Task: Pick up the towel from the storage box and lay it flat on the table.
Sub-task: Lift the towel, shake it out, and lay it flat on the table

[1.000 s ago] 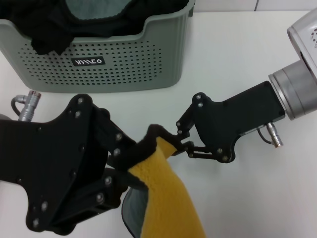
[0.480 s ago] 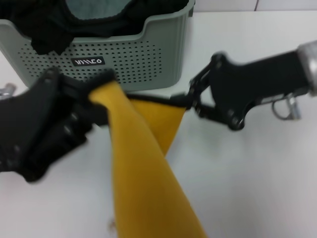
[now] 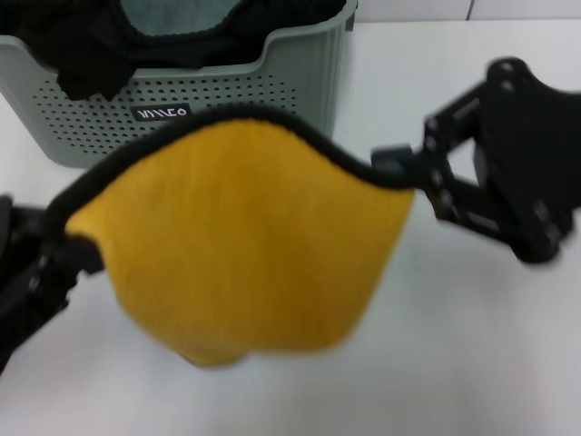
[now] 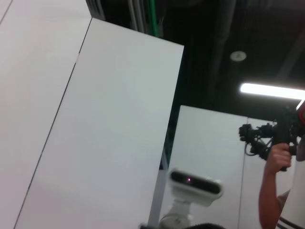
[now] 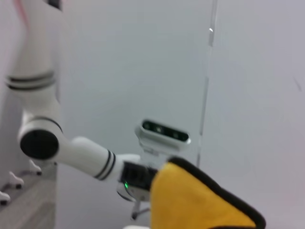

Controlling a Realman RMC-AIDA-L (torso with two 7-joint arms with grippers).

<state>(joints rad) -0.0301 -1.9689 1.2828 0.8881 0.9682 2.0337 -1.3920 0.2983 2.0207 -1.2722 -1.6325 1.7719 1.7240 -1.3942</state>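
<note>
The towel (image 3: pixel 245 241) hangs spread in the air in the head view, its mustard-yellow face toward me and black trim along the top edge. My left gripper (image 3: pixel 77 250) is shut on its left corner, low at the left. My right gripper (image 3: pixel 399 173) is shut on its right corner, at mid-right. The towel sags between them above the white table (image 3: pixel 472 354). Behind it stands the sage-green storage box (image 3: pixel 272 100). The right wrist view shows a yellow corner of the towel (image 5: pixel 195 205) with black trim. No towel shows in the left wrist view.
Black cloth (image 3: pixel 100 45) and a pale teal cloth (image 3: pixel 172 14) lie in the storage box, the black one draped over its front rim. The wrist views look upward at white wall panels, the robot's head (image 4: pixel 195 183) and a person with a camera (image 4: pixel 281 143).
Both grippers have drawn apart, left going left and right going right. The towel went from a twisted hanging strip to a wide spread sheet held by two corners.
</note>
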